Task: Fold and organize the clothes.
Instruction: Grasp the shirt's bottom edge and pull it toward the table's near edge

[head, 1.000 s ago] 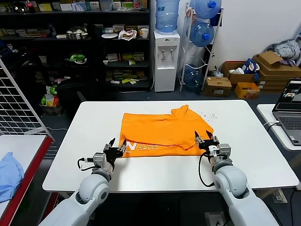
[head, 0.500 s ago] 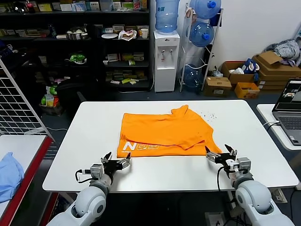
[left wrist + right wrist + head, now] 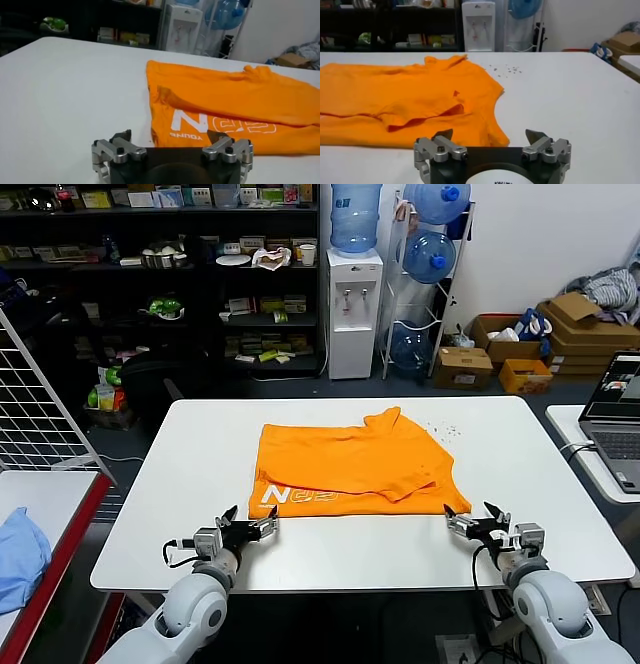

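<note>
The orange T-shirt [image 3: 350, 464] lies partly folded on the middle of the white table [image 3: 540, 444], white lettering along its near left edge, collar at the far side. It also shows in the left wrist view [image 3: 235, 105] and the right wrist view [image 3: 405, 100]. My left gripper [image 3: 248, 526] is open and empty, just off the shirt's near left corner, low over the table. My right gripper [image 3: 473, 520] is open and empty, just off the shirt's near right corner. The left gripper [image 3: 169, 135] and the right gripper [image 3: 489, 134] both show wide-spread jaws in their wrist views.
A light blue cloth [image 3: 18, 556] lies on a red-edged side table at left. A laptop [image 3: 618, 419] sits on another table at right. Shelves, a water dispenser [image 3: 354, 309] and cardboard boxes stand beyond the table. Small specks [image 3: 440, 427] dot the table's far right.
Both grippers have come down close to the shirt's near edge, open. The shirt lies still.
</note>
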Controlling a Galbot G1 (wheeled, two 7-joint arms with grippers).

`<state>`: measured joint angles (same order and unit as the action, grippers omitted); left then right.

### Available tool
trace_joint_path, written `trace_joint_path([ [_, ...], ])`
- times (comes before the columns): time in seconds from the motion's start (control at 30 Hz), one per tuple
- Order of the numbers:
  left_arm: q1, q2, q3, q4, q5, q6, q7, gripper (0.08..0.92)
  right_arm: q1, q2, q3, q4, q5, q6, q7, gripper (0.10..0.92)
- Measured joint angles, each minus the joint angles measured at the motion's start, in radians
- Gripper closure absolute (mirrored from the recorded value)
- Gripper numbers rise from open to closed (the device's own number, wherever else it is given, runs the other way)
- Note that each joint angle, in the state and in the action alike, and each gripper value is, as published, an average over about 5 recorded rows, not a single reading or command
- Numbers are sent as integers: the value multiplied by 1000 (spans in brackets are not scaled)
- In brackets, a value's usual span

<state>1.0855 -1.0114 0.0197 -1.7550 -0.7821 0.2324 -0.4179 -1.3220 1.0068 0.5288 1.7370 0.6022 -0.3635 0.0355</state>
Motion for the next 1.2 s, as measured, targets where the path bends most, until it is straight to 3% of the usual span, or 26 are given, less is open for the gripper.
trace_joint_path([
  [0.17, -3, 0, 3, 8, 0, -1, 0, 130, 17, 6, -12, -10, 3, -2, -5, 270],
  [0.87, -8, -9, 21, 20, 5, -6, -7, 732, -2, 7, 1, -5, 30, -16, 0, 870],
  [1.03, -1, -6, 19, 12, 11, -8, -12, 869, -14, 1, 10, 12, 41, -13, 13, 903],
  [1.2, 10, 8, 9, -12, 7, -8, -24, 898, -42, -14, 26, 53, 64, -18, 33, 903],
])
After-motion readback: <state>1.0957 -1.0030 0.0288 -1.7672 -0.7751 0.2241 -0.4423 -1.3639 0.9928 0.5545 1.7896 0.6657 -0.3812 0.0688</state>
